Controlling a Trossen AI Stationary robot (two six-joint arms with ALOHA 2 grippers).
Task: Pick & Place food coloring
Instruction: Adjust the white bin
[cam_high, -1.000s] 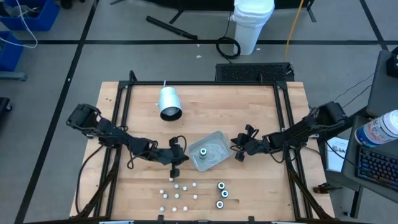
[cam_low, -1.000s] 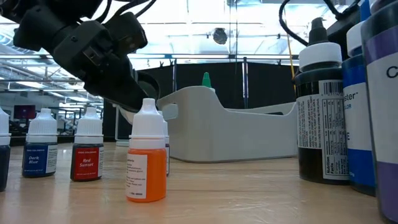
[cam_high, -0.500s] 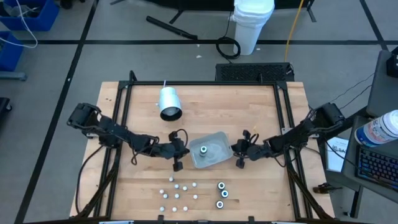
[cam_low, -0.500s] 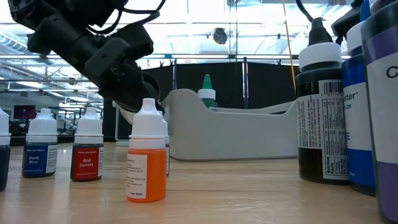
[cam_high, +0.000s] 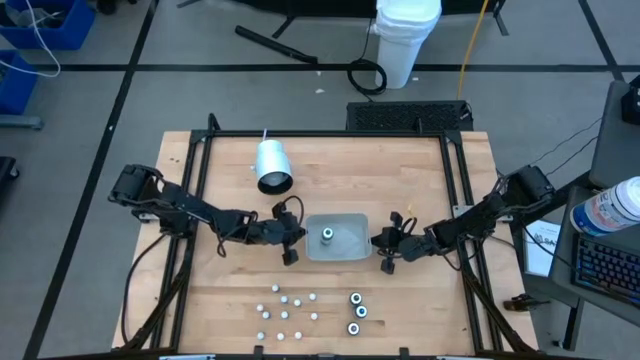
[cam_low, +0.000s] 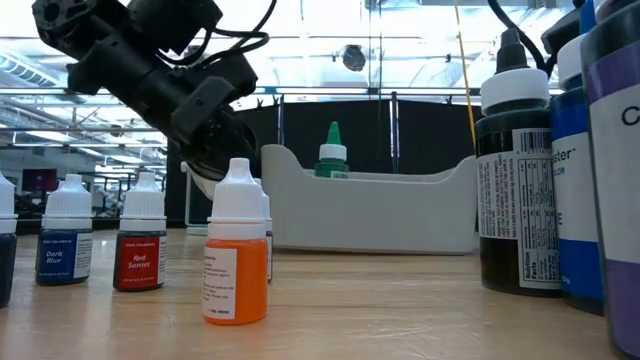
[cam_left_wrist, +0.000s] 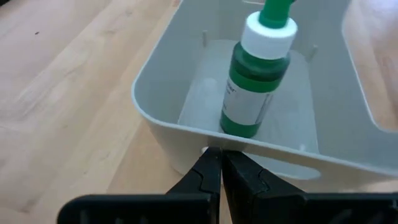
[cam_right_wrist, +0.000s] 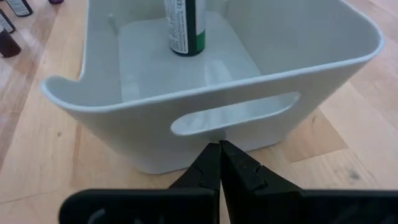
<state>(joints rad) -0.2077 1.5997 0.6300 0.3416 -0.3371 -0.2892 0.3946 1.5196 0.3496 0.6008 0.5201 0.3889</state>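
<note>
A tray (cam_high: 348, 250) sits near the middle of the table (cam_high: 420, 170), with one bottle (cam_high: 327, 236) standing upright inside it. The left gripper (cam_high: 290, 243) is just beside the tray's left end, the right gripper (cam_high: 385, 252) just beside its right end. A cylinder (cam_high: 272, 166) lies behind the tray, to the left. Small bottles (cam_high: 285, 312) stand clustered at the table's front edge, three wider bottles (cam_high: 356, 313) to their right.

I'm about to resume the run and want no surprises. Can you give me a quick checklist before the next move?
1. Green bottle upright inside grey tray: ok.
2. Left hand shut, at the tray's end wall, nothing held: ok.
3. Right hand shut, below the tray's handle slot, nothing held: ok.
4. Small bottles standing on the table, not yet in the tray: ok.
5. Whether either hand touches the tray: cannot tell.
</note>
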